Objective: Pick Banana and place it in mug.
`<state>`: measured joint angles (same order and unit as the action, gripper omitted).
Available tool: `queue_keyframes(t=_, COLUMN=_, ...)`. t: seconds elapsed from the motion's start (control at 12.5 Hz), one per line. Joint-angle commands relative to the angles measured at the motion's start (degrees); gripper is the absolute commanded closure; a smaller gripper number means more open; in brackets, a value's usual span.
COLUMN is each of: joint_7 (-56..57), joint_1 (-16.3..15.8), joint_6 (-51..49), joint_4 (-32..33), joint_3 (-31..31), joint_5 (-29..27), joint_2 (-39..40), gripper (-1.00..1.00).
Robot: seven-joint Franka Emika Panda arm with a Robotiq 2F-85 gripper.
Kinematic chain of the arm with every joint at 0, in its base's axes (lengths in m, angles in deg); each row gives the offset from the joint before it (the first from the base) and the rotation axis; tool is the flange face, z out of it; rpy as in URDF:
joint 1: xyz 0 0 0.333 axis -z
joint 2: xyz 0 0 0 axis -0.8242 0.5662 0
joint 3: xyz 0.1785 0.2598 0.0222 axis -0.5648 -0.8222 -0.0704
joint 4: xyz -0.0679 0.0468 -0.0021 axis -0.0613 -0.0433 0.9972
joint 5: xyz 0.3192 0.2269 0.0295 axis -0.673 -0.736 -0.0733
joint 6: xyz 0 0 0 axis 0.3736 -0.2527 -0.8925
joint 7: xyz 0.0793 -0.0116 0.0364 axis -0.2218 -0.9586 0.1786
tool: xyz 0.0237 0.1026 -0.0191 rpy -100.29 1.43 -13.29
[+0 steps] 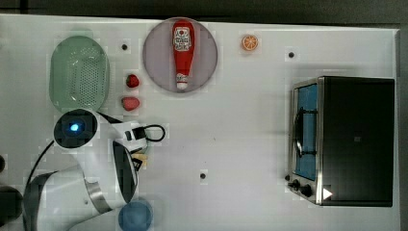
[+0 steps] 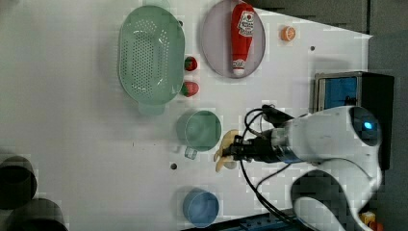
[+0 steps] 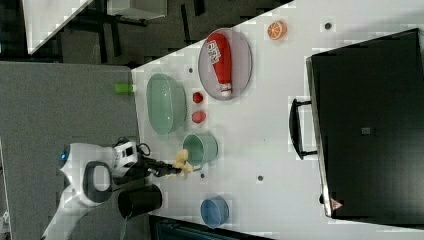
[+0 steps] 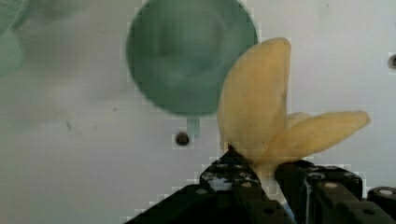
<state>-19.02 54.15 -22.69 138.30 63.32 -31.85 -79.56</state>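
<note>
With the end effector [image 4: 261,175] clamped on the banana [image 4: 261,112], held just beside the pale-green mug [image 2: 203,131] above the tabletop [image 2: 96,144], centre it over the opening before lowering; the splayed peel could catch the rim.

Bright, even light washes the white tabletop [image 1: 240,144] nearly flat, and things on it cast only faint, soft shadows. In the left view a dim grey shadow spreads over the tabletop beside the colander [image 2: 151,55]. All four pictures look blocky and smeared, with mottled patches around edges. In the wrist view the mug [image 4: 191,56] is blurred and the banana [image 4: 266,112] close to the lens is soft-edged.
</note>
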Motion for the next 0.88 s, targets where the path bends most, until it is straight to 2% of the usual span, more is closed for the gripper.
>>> queue_keyframes(t=0.08, joint_7=-5.06, joint_1=1.07, joint_6=6.44, joint_4=-2.32, joint_3=-0.57, joint_5=1.58, joint_2=2.06, gripper=0.49)
queue_keyframes(t=0.24, joint_7=-6.51, joint_1=1.01, joint_6=9.07, joint_4=-1.95, joint_3=-0.58, joint_5=3.59, joint_2=4.61, gripper=0.49)
queue_keyframes(t=0.32, joint_7=-8.48, joint_1=0.98, joint_6=9.96, joint_4=-1.52, joint_3=-0.6, joint_5=4.51, joint_2=5.26, gripper=0.42)
queue_keyframes(t=0.56, joint_7=-14.25, joint_1=0.29, joint_6=11.62, joint_4=0.27, joint_3=-0.73, joint_5=5.05, joint_2=5.47, gripper=-0.21)
queue_keyframes(t=0.8, joint_7=-15.23, joint_1=0.23, joint_6=14.03, joint_4=0.6, joint_3=-0.67, joint_5=5.72, joint_2=5.43, gripper=-0.89)
queue_keyframes(t=0.88, joint_7=-15.23, joint_1=0.22, joint_6=14.79, joint_4=0.59, joint_3=-0.72, joint_5=5.72, joint_2=5.38, gripper=-1.0)
